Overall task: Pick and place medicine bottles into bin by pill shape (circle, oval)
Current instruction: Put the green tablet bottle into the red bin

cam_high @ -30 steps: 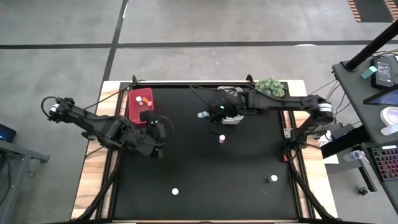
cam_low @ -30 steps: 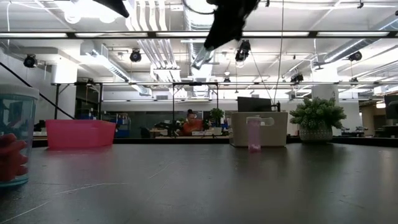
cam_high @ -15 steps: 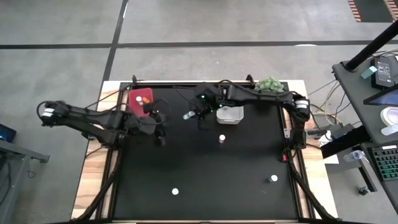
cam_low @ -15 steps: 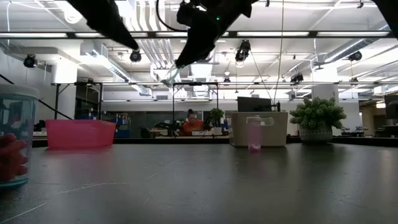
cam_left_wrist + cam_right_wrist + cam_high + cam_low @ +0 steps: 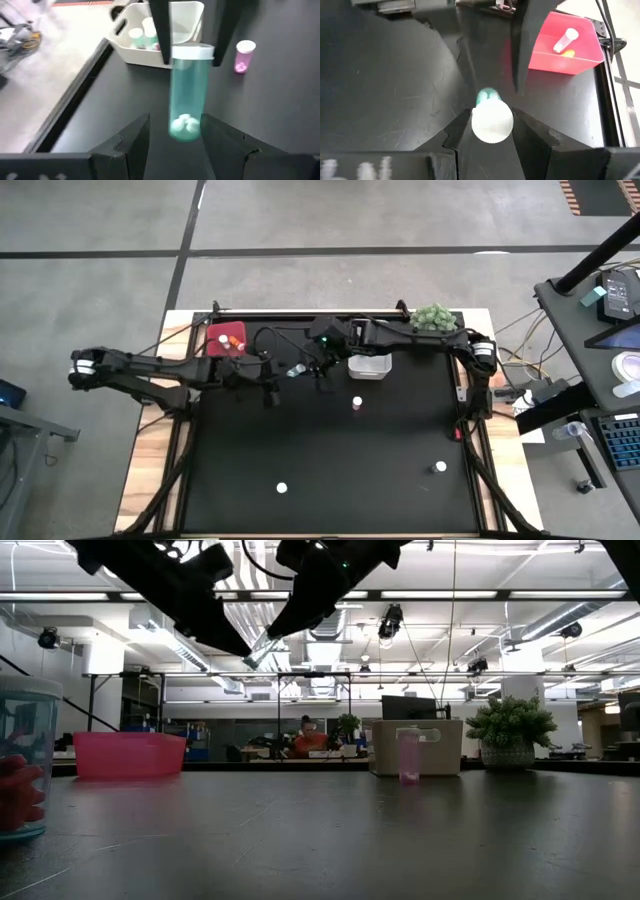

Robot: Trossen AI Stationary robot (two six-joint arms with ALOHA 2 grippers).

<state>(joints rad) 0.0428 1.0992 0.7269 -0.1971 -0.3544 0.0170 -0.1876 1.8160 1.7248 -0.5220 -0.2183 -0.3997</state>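
A green vial with a white cap (image 5: 189,90) is in the air over the table's far middle, and it also shows in the high view (image 5: 295,370). My right gripper (image 5: 308,368) is shut on it. My left gripper (image 5: 272,383) is open. Its two fingers (image 5: 135,140) stand on either side of the vial's bottom end, with a gap showing. A pinkish vial (image 5: 356,402) stands upright on the table. Two more white-capped vials (image 5: 282,488) (image 5: 440,467) stand near the front. My right gripper pinches the green vial at its white-capped end (image 5: 192,50) between its two fingers, which show on either side of the cap (image 5: 492,122). It comes from the table's right, slanting down. The vial is lifted clear and tilted, its bottom end with the white pills (image 5: 184,125) pointing at my left gripper.
A red bin (image 5: 225,340) with vials in it stands at the far left. A white bin (image 5: 368,365) with vials stands at the far middle, and a green plant ball (image 5: 436,317) at the far right. A large vial (image 5: 20,760) stands close to the low camera.
My right gripper has carried the green vial toward the table's left, away from the white bin. My left gripper has gone toward the right and the far edge, up to the vial, until its open fingers stand around the vial's bottom end.
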